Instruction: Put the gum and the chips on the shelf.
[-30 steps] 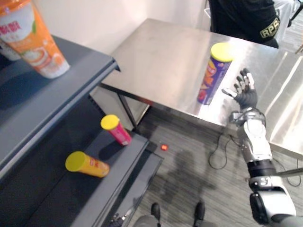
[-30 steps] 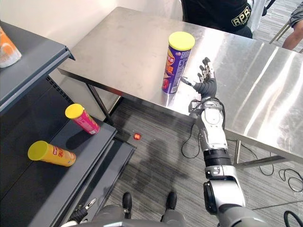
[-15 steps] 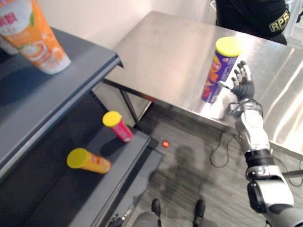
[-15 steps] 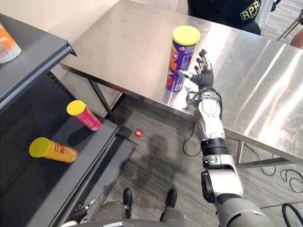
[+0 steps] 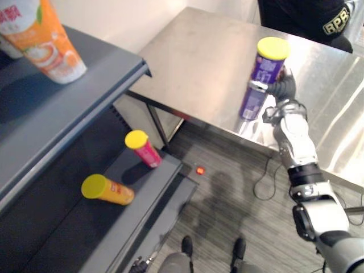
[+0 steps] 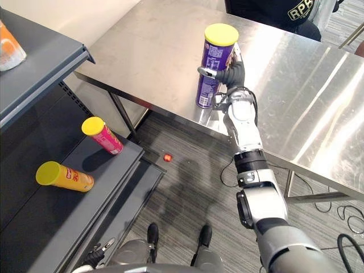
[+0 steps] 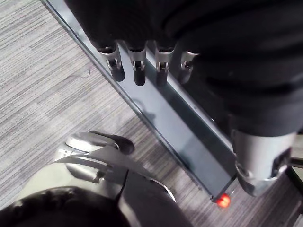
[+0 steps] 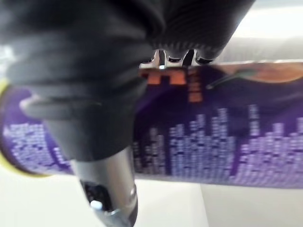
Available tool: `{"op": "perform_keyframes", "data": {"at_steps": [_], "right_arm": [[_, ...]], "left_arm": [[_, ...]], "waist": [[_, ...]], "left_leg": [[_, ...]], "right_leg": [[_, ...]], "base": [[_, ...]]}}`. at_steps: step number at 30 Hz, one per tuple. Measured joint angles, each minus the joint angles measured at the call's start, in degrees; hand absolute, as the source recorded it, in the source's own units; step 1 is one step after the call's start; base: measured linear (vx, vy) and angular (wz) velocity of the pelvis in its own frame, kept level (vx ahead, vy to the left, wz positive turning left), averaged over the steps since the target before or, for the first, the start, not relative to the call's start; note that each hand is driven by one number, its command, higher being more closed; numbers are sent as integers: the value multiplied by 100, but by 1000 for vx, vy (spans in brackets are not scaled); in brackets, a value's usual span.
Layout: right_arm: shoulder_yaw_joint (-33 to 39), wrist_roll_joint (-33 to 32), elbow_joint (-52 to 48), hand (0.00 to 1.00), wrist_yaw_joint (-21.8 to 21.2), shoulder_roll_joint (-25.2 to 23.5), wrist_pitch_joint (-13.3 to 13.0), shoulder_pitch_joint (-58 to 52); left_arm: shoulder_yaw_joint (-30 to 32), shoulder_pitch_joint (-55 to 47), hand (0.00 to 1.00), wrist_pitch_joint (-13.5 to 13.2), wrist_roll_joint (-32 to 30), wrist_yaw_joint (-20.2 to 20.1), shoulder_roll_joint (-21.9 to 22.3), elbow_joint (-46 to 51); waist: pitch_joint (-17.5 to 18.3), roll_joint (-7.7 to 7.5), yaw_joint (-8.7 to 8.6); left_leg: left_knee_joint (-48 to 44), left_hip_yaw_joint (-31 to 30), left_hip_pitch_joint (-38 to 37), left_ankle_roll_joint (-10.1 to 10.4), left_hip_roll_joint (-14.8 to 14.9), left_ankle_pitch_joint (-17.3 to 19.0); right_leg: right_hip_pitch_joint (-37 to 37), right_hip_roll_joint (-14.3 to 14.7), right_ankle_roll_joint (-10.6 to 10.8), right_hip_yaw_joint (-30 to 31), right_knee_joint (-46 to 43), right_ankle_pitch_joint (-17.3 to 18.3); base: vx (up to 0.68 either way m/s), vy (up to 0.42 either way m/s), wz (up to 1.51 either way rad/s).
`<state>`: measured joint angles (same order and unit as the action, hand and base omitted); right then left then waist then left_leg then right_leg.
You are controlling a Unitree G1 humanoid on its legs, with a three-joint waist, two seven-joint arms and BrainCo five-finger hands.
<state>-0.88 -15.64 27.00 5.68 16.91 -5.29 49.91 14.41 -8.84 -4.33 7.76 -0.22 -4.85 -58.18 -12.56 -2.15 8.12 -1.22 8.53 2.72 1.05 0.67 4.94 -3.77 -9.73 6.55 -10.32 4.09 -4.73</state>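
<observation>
A tall purple chips can (image 6: 215,67) with a yellow lid stands near the front edge of the steel table (image 6: 148,51). My right hand (image 6: 232,74) is against its right side, thumb across the front and fingers behind, curled round it. In the right wrist view the can (image 8: 218,142) lies right against the hand (image 8: 85,118). On the lower level of the dark shelf (image 5: 142,205), a pink can (image 5: 142,150) and an orange can (image 5: 108,191), both yellow-lidded, stand upright. My left hand (image 7: 138,71) hangs over the floor by the shelf's base, fingers straight.
An orange and white carton (image 5: 44,44) stands on the shelf's upper level (image 5: 108,74). A person in a dark top (image 5: 307,17) is at the table's far side. A small red thing (image 5: 199,170) lies on the striped floor between shelf and table.
My right hand has moved left from beside the purple can onto it, and its thumb and fingers have closed round the can. The cans on the shelf have not moved.
</observation>
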Motion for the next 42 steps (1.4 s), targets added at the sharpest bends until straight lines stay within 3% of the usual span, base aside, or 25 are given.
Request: {"op": "perform_keyframes", "data": {"at_steps": [14, 23, 36, 39, 42], "right_arm": [[-422, 10, -814, 100, -249, -267, -2, -322], [-395, 130, -1296, 100, -245, -416, -163, -933], [-202, -95, -2577, 100, -374, -459, -111, -1946], [-157, -147, -3074, 100, -452, -467, -125, -2239], [18, -251, -3539, 100, -524, -468, -150, -2652]], "left_arm": [[54, -2, 0, 37, -27, 40, 15, 53], [51, -7, 0, 74, -187, 55, 12, 127], [230, -82, 0, 77, -236, 157, 14, 178], [376, -208, 0, 76, -237, 157, 7, 214], [395, -233, 0, 79, -271, 156, 5, 177]], "waist": [[-7, -10, -5], [-24, -57, -11], [62, -212, -43], [144, -323, -173], [245, -334, -193]], "left_leg": [[-4, 14, -7, 4, 51, 3], [7, 25, -94, 8, 33, 2], [12, 111, -203, 17, 66, -6], [11, 135, -255, 19, 68, -5], [13, 136, -313, 21, 72, -2]], "right_leg": [[-4, 21, 0, 71, 2, 0], [63, 31, 1, 70, -18, 1], [115, 51, 1, 161, -18, 0], [155, 55, 2, 162, -15, 0], [214, 39, 3, 153, -15, 0]], "base": [[0, 0, 0], [0, 0, 0], [-20, -12, -4], [-26, -12, -4], [-19, -3, 1]]}}
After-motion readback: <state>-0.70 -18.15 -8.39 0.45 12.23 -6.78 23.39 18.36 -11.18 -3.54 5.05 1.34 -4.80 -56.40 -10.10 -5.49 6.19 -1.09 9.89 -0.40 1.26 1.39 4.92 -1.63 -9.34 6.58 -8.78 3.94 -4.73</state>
